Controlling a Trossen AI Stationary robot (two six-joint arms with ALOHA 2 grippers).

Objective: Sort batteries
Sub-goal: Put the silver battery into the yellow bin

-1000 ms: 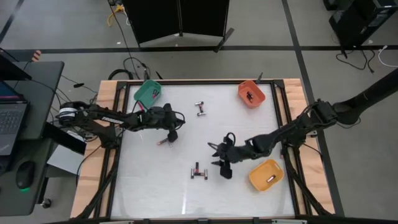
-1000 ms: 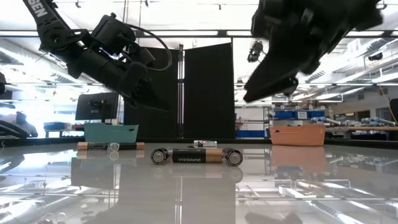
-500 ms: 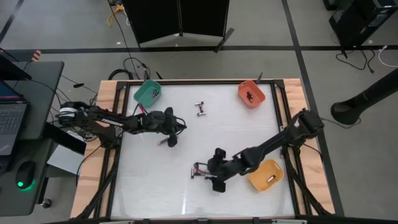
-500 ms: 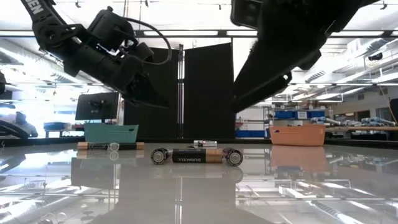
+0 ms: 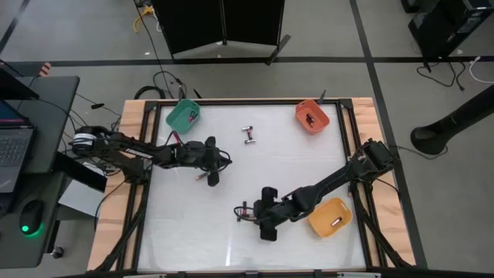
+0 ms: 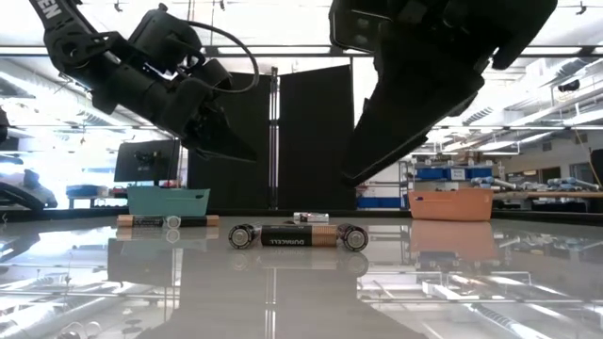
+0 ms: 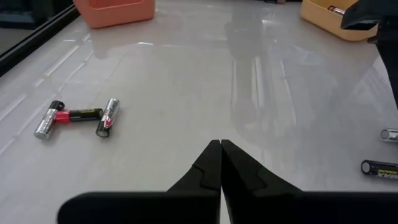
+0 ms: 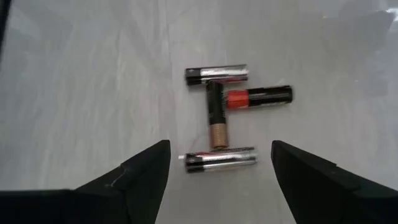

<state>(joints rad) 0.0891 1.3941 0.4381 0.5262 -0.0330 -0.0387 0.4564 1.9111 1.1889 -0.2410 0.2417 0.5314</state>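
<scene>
A grey floor (image 5: 69, 31) crossed by dark tape lines surrounds the wood-edged table (image 5: 129, 139), with a black folding screen (image 5: 224, 23) beyond it, a dark desk (image 5: 38, 147) carrying a laptop (image 5: 14, 150) alongside, and ceiling lights (image 6: 301, 52) overhead.

Near cluster: four batteries (image 8: 227, 118) on the counter (image 5: 293, 166) — just before the right hand (image 5: 262, 222).
Far cluster: batteries (image 7: 78, 117) mid-counter, close together.
Left hand (image 5: 214, 177): counter's left.

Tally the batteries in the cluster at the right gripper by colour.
Silvery batteries: 2
Black-and-copper battery: 1
Red-and-black battery: 1
Total: 4
</scene>
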